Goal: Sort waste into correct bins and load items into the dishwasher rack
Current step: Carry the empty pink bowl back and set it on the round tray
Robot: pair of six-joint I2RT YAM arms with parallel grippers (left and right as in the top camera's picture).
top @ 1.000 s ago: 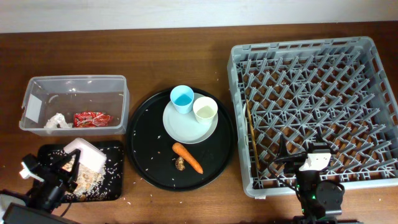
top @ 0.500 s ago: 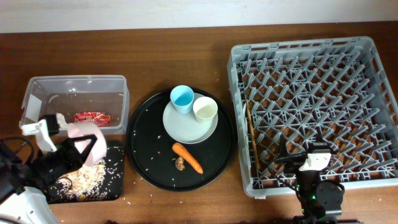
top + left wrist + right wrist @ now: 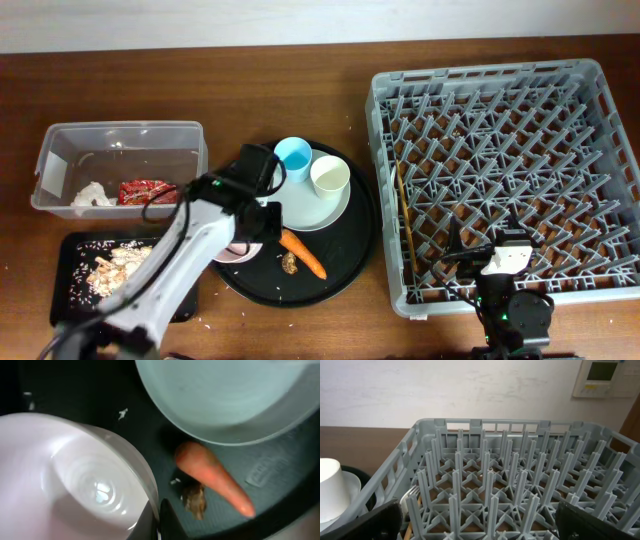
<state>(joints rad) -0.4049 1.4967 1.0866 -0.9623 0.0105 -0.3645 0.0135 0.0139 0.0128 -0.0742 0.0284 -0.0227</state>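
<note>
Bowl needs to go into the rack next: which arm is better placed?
Left. The left pincer grips the white-pink bowl over the round black tray; the right pincer sits open and empty by the rack.

light: bright, even | overhead sharp | left wrist close-up blurred

Chopsticks [image 3: 404, 215] block the rack's [image 3: 480, 72] left column; its other rows lie open.

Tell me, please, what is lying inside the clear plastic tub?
A crumpled white napkin and a red snack wrapper lie at the clear tub's front. The left arm covers its front right corner, hiding that part.
</note>
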